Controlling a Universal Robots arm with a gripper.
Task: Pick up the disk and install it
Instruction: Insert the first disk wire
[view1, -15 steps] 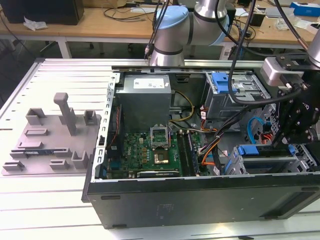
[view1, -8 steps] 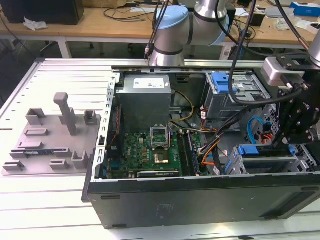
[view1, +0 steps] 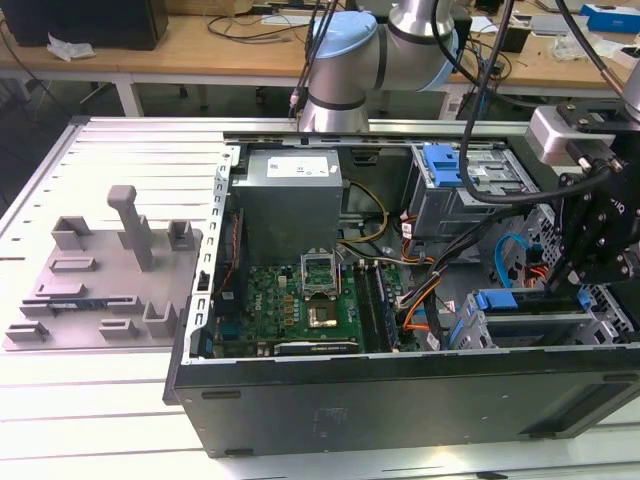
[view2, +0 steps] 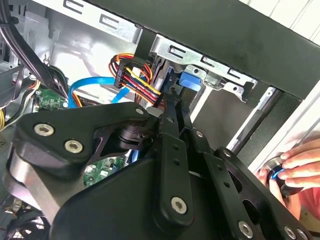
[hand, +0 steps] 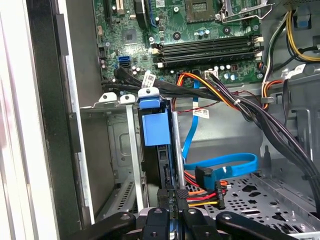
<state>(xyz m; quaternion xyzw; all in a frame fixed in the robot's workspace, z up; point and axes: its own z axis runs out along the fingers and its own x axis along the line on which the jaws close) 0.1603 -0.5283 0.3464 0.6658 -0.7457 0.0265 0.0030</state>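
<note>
The disk (hand: 155, 127) stands on edge in a slot of the metal cage (hand: 117, 150) inside the open case (view1: 400, 395). Its blue frame faces out of the slot and a paler blue tab (hand: 149, 102) sits at 1 end. The pincer (view2: 173, 102) is right at that frame. Its 2 black fingers (view2: 170, 150) are drawn together with only a small gap, and their tips are just beside the tab. I cannot tell whether they pinch part of the frame or only press on it. Close around the disk, a flat blue cable (hand: 225, 162) loops over the perforated floor of the case. A bunch of red, yellow and orange wires (hand: 202, 182) lies beside that cable, and thick black cables (hand: 240, 102) cross between the cage and the green board (hand: 200, 30). In the exterior view the cage is at the case's end on the exterior view's right, with the black wrist of the arm (view1: 370, 50) above it, and a grey power box (view1: 290, 195) sits at the other end. The case lies on its side on the white desk (view1: 100, 420). A grey plate (view1: 100, 280) with upright posts lies on the desk right beside the case, on the exterior view's left. In the second wrist view a person's hand (view2: 300, 165) has its fingertips on a round dark knob with a blue ring, just outside the case wall.
</note>
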